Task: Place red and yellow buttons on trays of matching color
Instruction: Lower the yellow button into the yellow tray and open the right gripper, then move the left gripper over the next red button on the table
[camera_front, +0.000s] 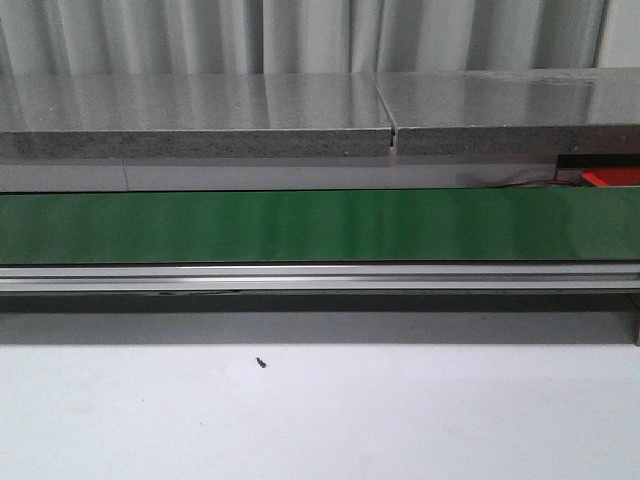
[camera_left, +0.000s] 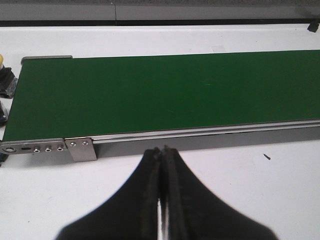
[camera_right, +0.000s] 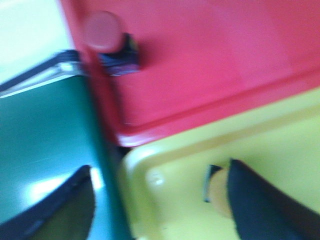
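Conveyor belt (camera_front: 300, 226): we see a smooth, glossy green band in an aluminium frame running left to right across the white table (camera_front: 320, 420); no button rides on it in the front view.
Left gripper (camera_left: 161, 165): its black tapered fingers are pressed together with nothing between them, poised over the table on the near side of the belt.
Right gripper (camera_right: 160, 195): its dark fingers are spread wide over the yellow tray (camera_right: 280, 150); the yellow button (camera_right: 218, 192) sits in the tray just beside one finger, seemingly let go, though blur keeps us from being sure they are apart.
Red tray (camera_right: 210, 65): glossy plastic with a raised, rounded rim, edge to edge with the yellow tray; the red button (camera_right: 107, 40), a round cap on a dark boxy base, rests inside it near the rim.
Further buttons: in the left wrist view we glimpse a yellow-capped unit (camera_left: 5, 75) beyond the belt's end.
Risk: we judge that a retreating finger could clip the yellow button and tip it on the slick tray floor, because the finger stands so close.
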